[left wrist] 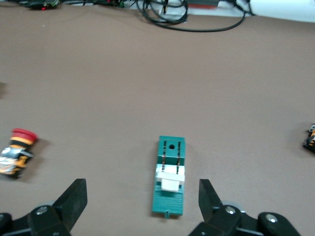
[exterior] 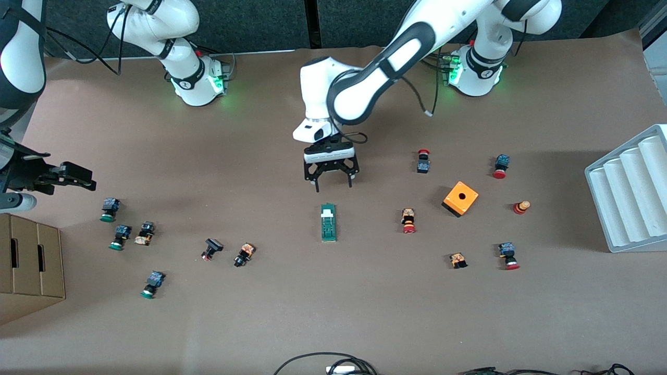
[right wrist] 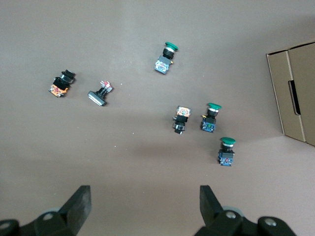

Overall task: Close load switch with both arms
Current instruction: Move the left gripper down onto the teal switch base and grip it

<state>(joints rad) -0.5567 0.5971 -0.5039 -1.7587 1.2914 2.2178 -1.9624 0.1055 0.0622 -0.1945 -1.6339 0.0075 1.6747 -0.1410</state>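
The load switch (exterior: 328, 222) is a narrow green block with a white piece near one end, lying flat mid-table. My left gripper (exterior: 333, 185) hangs open over the bare table just off the switch's white-piece end, touching nothing. In the left wrist view the load switch (left wrist: 170, 179) lies ahead of the left gripper (left wrist: 141, 189), closer to one finger than to the other. My right gripper (exterior: 83, 178) hangs open and empty over the right arm's end of the table, above a group of green-capped buttons (right wrist: 212, 118). The right gripper (right wrist: 145, 191) has only bare table between its fingers.
An orange box with a hole (exterior: 460, 198) and red-capped buttons (exterior: 408, 221) lie toward the left arm's end. A white ridged tray (exterior: 630, 192) stands at that table edge. A cardboard box (exterior: 31, 265) sits at the right arm's end. Small buttons (exterior: 244, 254) lie beside the switch.
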